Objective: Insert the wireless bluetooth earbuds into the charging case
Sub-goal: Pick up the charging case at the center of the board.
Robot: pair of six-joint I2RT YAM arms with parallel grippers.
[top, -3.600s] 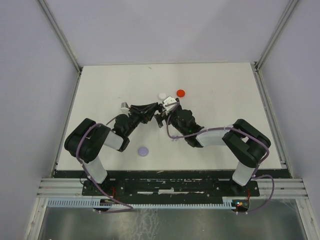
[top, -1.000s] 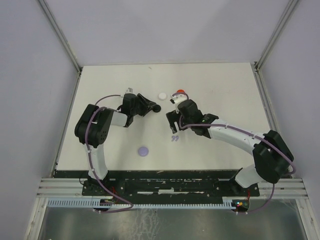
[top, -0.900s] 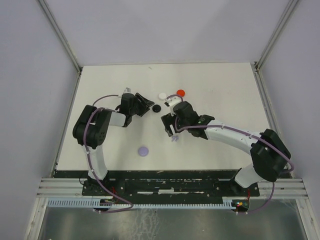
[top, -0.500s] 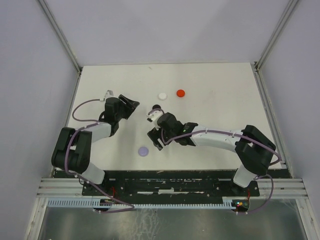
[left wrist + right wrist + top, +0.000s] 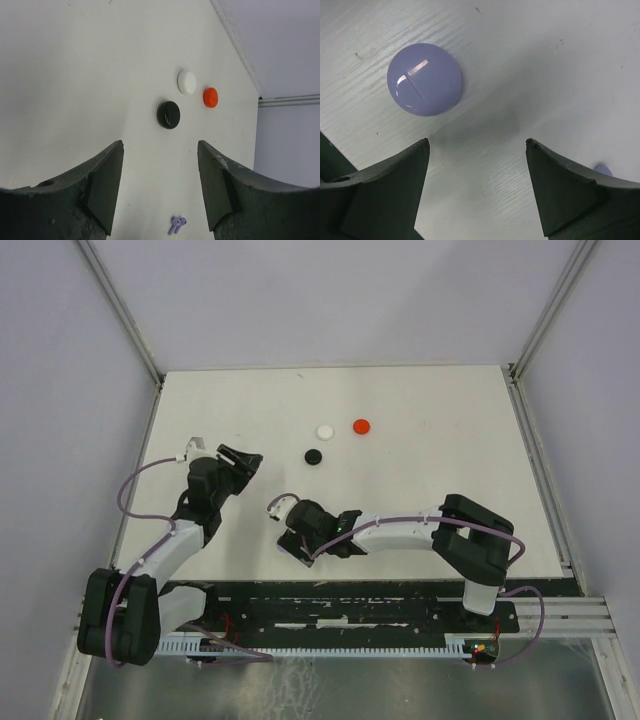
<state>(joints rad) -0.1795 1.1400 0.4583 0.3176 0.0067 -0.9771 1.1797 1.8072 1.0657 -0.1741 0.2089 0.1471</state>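
Note:
A pair of lavender earbuds (image 5: 177, 225) lies on the table, seen low between the fingers in the left wrist view; the right arm hides them from above. The shut lavender round charging case (image 5: 424, 79) lies just ahead of my right gripper (image 5: 477, 142), which hovers over it, open and empty. From above, that right gripper (image 5: 288, 543) covers the case. My left gripper (image 5: 160, 147) is open with nothing in it, drawn back at the left (image 5: 240, 458). A speck of lavender (image 5: 603, 170) peeks past the right finger.
A black round case (image 5: 314, 455), a white one (image 5: 325, 431) and a red one (image 5: 361, 426) lie in a loose row at mid-table. The right arm (image 5: 400, 528) stretches low across the near half. The table's near edge (image 5: 330, 585) is close behind the right gripper.
The left gripper opened, left the black case on the table and drew back to the near left. The right arm swept from mid-table toward the near edge, over the lavender case.

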